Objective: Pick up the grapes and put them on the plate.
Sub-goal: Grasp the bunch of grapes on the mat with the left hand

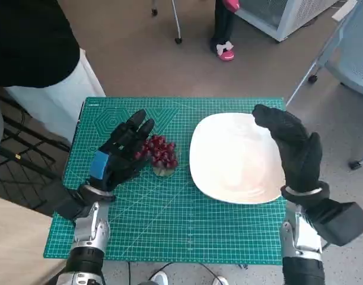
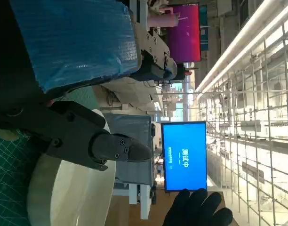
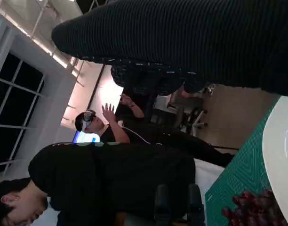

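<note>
A bunch of dark red grapes [image 1: 161,154] lies on the green cutting mat [image 1: 169,225], just left of the white plate [image 1: 236,158]. My left hand [image 1: 119,153] hovers right beside the grapes on their left, fingers spread and holding nothing. My right hand [image 1: 291,147] stands upright over the plate's right edge, fingers apart and empty. The right wrist view shows the grapes [image 3: 250,209] beside the plate's rim [image 3: 278,155]. In the left wrist view the plate [image 2: 71,195] lies beyond my left hand's fingers [image 2: 111,147], and my right hand [image 2: 196,209] shows farther off.
The mat covers the small table. A person in black stands at the table's far left [image 1: 33,41]. Small feet in pink shoes [image 1: 225,50] stand beyond the table. A chair base [image 1: 324,65] is at the far right. A person stands across the room.
</note>
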`<move>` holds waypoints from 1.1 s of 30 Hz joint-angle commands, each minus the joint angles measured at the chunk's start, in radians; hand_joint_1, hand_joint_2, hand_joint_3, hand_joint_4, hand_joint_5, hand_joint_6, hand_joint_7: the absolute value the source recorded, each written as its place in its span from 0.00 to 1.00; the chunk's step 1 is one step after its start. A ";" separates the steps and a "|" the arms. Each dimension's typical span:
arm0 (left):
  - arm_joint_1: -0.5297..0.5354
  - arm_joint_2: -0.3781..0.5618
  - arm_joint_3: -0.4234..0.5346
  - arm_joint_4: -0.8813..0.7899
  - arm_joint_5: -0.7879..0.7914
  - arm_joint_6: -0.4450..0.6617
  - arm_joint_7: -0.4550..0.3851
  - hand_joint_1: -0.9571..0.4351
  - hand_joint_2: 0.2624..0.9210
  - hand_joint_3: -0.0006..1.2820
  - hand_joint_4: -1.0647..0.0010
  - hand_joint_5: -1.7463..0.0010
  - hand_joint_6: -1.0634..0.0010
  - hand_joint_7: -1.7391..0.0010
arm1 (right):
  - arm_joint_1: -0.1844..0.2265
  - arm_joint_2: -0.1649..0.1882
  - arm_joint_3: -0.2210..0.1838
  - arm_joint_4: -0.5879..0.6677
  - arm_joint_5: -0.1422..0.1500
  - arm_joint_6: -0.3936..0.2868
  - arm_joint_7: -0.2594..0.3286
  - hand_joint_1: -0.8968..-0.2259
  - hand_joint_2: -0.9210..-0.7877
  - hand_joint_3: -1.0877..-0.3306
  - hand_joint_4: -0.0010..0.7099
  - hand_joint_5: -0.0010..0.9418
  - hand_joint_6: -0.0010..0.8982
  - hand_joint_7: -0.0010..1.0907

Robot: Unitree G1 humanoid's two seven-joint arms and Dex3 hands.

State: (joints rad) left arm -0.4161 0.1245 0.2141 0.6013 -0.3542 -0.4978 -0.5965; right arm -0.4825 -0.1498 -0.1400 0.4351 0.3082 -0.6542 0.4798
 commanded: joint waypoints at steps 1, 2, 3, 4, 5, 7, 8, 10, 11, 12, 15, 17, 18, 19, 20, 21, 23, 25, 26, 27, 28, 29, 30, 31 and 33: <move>0.003 0.007 -0.002 -0.007 0.000 0.004 -0.005 0.44 1.00 0.16 0.69 1.00 0.57 1.00 | 0.019 0.004 0.002 0.013 -0.008 0.011 -0.002 0.41 0.00 0.27 0.52 0.00 0.00 0.47; 0.003 0.007 -0.002 -0.007 -0.001 0.005 -0.006 0.44 1.00 0.16 0.69 1.00 0.57 1.00 | 0.019 0.004 0.002 0.012 -0.009 0.011 -0.003 0.41 0.00 0.27 0.52 0.00 0.00 0.47; 0.003 0.007 -0.002 -0.008 -0.002 0.006 -0.007 0.44 1.00 0.16 0.69 1.00 0.57 1.00 | 0.020 0.004 0.002 0.011 -0.009 0.011 -0.003 0.41 0.00 0.27 0.52 0.00 0.00 0.47; 0.003 0.007 -0.002 -0.009 -0.002 0.006 -0.008 0.44 1.00 0.16 0.69 1.00 0.57 1.00 | 0.020 0.004 0.002 0.011 -0.009 0.011 -0.003 0.41 0.00 0.27 0.52 0.00 0.00 0.47; 0.002 0.008 -0.002 -0.009 -0.003 0.006 -0.009 0.43 1.00 0.16 0.69 1.00 0.57 1.00 | 0.020 0.004 0.002 0.011 -0.009 0.011 -0.003 0.41 0.00 0.27 0.52 0.00 0.00 0.47; 0.000 0.010 -0.001 -0.010 -0.002 0.006 -0.009 0.43 1.00 0.16 0.69 1.00 0.57 1.00 | 0.020 0.004 0.002 0.011 -0.009 0.011 -0.003 0.41 0.00 0.27 0.52 0.00 0.00 0.47; -0.001 0.012 -0.001 -0.011 0.000 0.006 -0.009 0.43 1.00 0.16 0.69 1.00 0.57 1.00 | 0.020 0.004 0.002 0.011 -0.009 0.011 -0.002 0.41 0.00 0.27 0.52 0.00 0.00 0.47; -0.005 0.018 -0.003 -0.015 0.009 0.003 -0.005 0.43 1.00 0.16 0.70 1.00 0.58 1.00 | 0.020 0.004 0.002 0.011 -0.009 0.011 -0.002 0.41 0.00 0.27 0.52 0.00 0.00 0.47; -0.008 0.023 -0.006 -0.017 0.018 0.001 0.000 0.43 1.00 0.15 0.71 1.00 0.59 1.00 | 0.020 0.004 0.002 0.012 -0.008 0.010 -0.002 0.41 0.00 0.27 0.52 0.00 0.00 0.47; -0.012 0.031 -0.011 -0.020 0.037 -0.004 0.010 0.42 1.00 0.14 0.72 1.00 0.60 1.00 | 0.019 0.004 0.002 0.012 -0.008 0.010 -0.001 0.41 0.00 0.27 0.52 0.00 0.00 0.47; -0.023 0.079 -0.039 -0.038 0.148 -0.030 0.067 0.39 1.00 0.09 0.78 1.00 0.67 1.00 | 0.018 0.004 0.002 0.015 -0.009 0.008 -0.001 0.41 0.00 0.27 0.52 0.00 0.00 0.47; -0.026 0.145 -0.073 -0.074 0.290 -0.036 0.129 0.36 0.98 0.05 0.84 1.00 0.73 1.00 | 0.016 0.004 0.002 0.017 -0.009 0.007 -0.001 0.41 0.00 0.27 0.52 0.00 0.00 0.47; -0.026 0.183 -0.092 -0.102 0.370 -0.027 0.160 0.35 0.97 0.04 0.87 1.00 0.77 1.00 | 0.015 0.004 0.002 0.019 -0.009 0.007 0.000 0.41 0.00 0.27 0.52 0.00 0.00 0.47; -0.026 0.220 -0.112 -0.134 0.450 -0.010 0.188 0.34 0.95 0.03 0.91 1.00 0.80 1.00 | 0.014 0.004 0.002 0.020 -0.009 0.007 0.000 0.41 0.00 0.27 0.52 0.00 0.00 0.47; -0.027 0.250 -0.129 -0.166 0.514 0.014 0.207 0.34 0.93 0.02 0.94 1.00 0.83 1.00 | 0.013 0.004 0.002 0.021 -0.009 0.006 0.000 0.41 0.00 0.27 0.52 0.00 0.00 0.47; -0.027 0.274 -0.143 -0.197 0.565 0.043 0.219 0.34 0.91 0.02 0.95 1.00 0.85 1.00 | 0.012 0.004 0.002 0.022 -0.009 0.006 0.000 0.42 0.00 0.27 0.52 0.00 0.00 0.47; -0.029 0.302 -0.168 -0.259 0.639 0.124 0.224 0.36 0.86 0.01 0.98 1.00 0.87 1.00 | 0.012 0.004 0.002 0.023 -0.010 0.005 0.000 0.42 0.00 0.27 0.52 0.00 0.00 0.46; -0.035 0.315 -0.192 -0.324 0.705 0.234 0.217 0.42 0.80 0.01 0.99 1.00 0.87 0.99 | 0.012 0.005 0.003 0.023 -0.010 0.005 0.001 0.42 0.00 0.27 0.52 0.00 0.00 0.46; -0.039 0.317 -0.205 -0.354 0.736 0.289 0.213 0.46 0.77 0.01 0.99 1.00 0.86 0.99 | 0.012 0.005 0.003 0.023 -0.010 0.005 0.001 0.42 0.00 0.27 0.52 0.00 0.00 0.46; -0.044 0.316 -0.218 -0.381 0.768 0.344 0.211 0.49 0.75 0.00 1.00 1.00 0.85 0.99 | 0.012 0.005 0.004 0.022 -0.010 0.005 0.001 0.41 0.00 0.27 0.52 0.00 0.00 0.46; -0.048 0.313 -0.230 -0.404 0.798 0.390 0.212 0.52 0.73 0.00 1.00 1.00 0.85 0.99 | 0.012 0.005 0.004 0.022 -0.010 0.005 0.001 0.41 0.00 0.27 0.52 0.00 0.00 0.46; -0.051 0.310 -0.242 -0.422 0.826 0.428 0.216 0.55 0.71 0.00 1.00 1.00 0.84 0.99 | 0.012 0.005 0.004 0.022 -0.010 0.005 0.001 0.41 0.00 0.27 0.52 0.00 0.00 0.46; -0.054 0.305 -0.253 -0.438 0.854 0.462 0.222 0.57 0.70 0.00 1.00 1.00 0.83 0.99 | 0.012 0.005 0.004 0.022 -0.010 0.004 0.001 0.41 0.00 0.27 0.52 0.00 0.00 0.46; -0.056 0.301 -0.265 -0.452 0.882 0.492 0.228 0.59 0.69 0.00 1.00 1.00 0.83 0.99 | 0.013 0.005 0.004 0.022 -0.010 0.004 0.002 0.41 0.00 0.27 0.52 0.00 0.00 0.46; -0.059 0.295 -0.289 -0.477 0.931 0.548 0.238 0.62 0.68 0.00 1.00 1.00 0.81 0.99 | 0.013 0.005 0.004 0.023 -0.009 0.003 0.003 0.40 0.00 0.27 0.52 0.00 0.00 0.46</move>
State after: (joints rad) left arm -0.4464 0.4157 -0.0140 0.2168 0.4614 -0.0804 -0.3805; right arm -0.4890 -0.1490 -0.1390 0.4375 0.3084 -0.6580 0.4799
